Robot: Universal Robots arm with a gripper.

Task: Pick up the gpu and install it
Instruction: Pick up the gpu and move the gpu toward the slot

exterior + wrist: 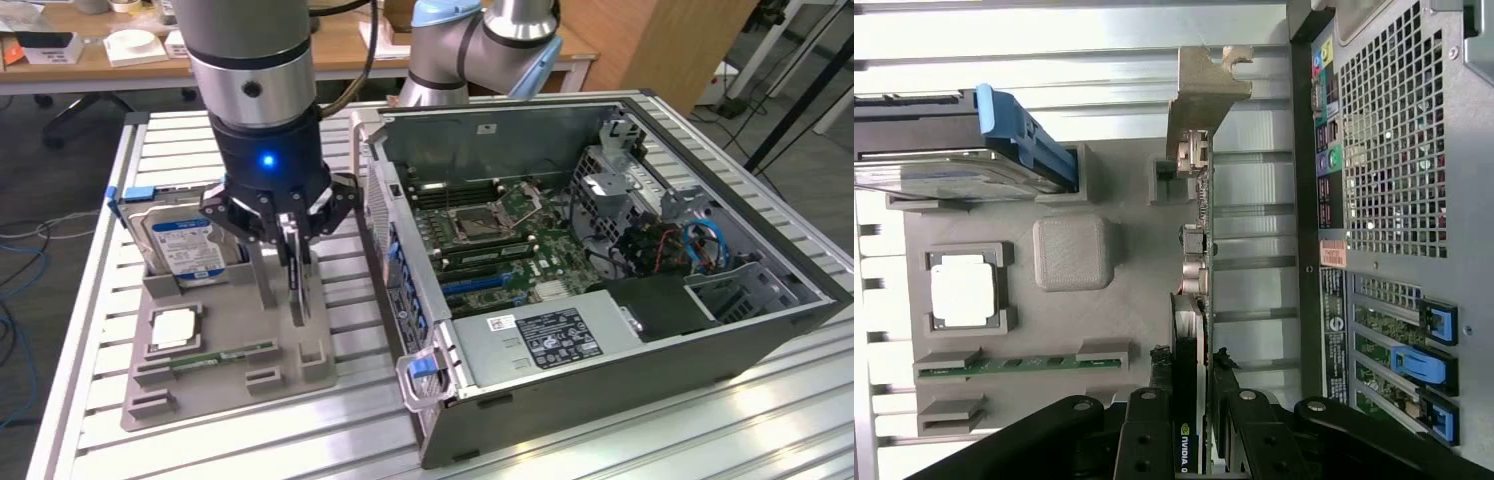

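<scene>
Two black jointed fingers on the gripper pinch the gpu, a thin dark circuit card seen edge-on. One finger presses each flat face, at the end away from its silvery bent-metal bracket.

The card stands on edge along the side of the matte grey moulded holder tray nearest the open dark steel computer case. I cannot tell whether it has cleared its slot.

Risks, as I read them:
- The hold is off-centre, so the bracket end may sag or pivot.
- The bracket's lip may catch a tray post.
- The smooth faces may slip.

Also on the tray:
- A boxy hard drive with a blue-white label, on the side away from the case.
- A square silvery processor chip.
- A narrow green memory stick.
</scene>
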